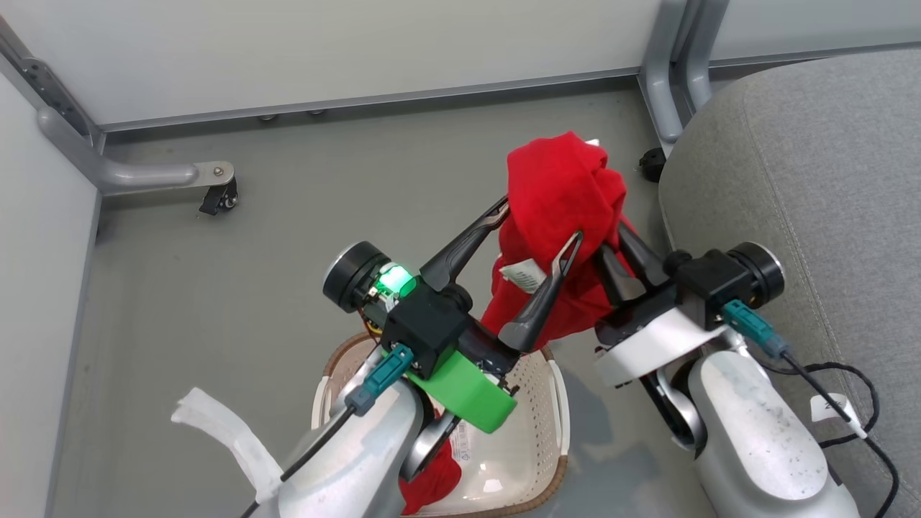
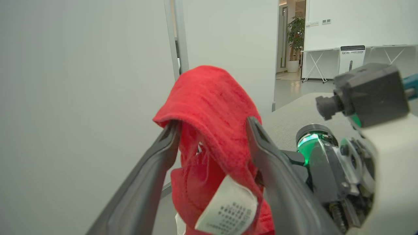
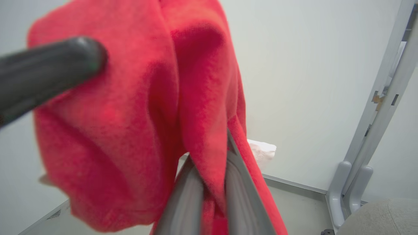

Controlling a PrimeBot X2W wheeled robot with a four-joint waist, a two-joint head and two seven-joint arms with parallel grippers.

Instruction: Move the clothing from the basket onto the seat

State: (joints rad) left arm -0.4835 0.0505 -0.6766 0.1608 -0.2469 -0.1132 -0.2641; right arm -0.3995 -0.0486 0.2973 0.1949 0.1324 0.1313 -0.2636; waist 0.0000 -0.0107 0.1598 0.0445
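A bright red garment (image 1: 561,187) with a white care label hangs in the air above the floor, between the basket and the seat. My left gripper (image 1: 541,223) is open, and the cloth (image 2: 209,94) sits between the spread fingers. My right gripper (image 1: 624,248) is shut on a fold of the same clothing (image 3: 130,114) from the right side. The white basket (image 1: 532,424) sits below my left arm, with more red fabric (image 1: 432,482) lying in it. The grey seat (image 1: 806,158) fills the right side, right next to my right arm.
Pale wall panels close off the back and left. A grey metal leg with a caster (image 1: 216,194) stands at the left, and another leg and caster (image 1: 653,164) stand by the seat's corner. A black cable (image 1: 856,403) trails over the seat.
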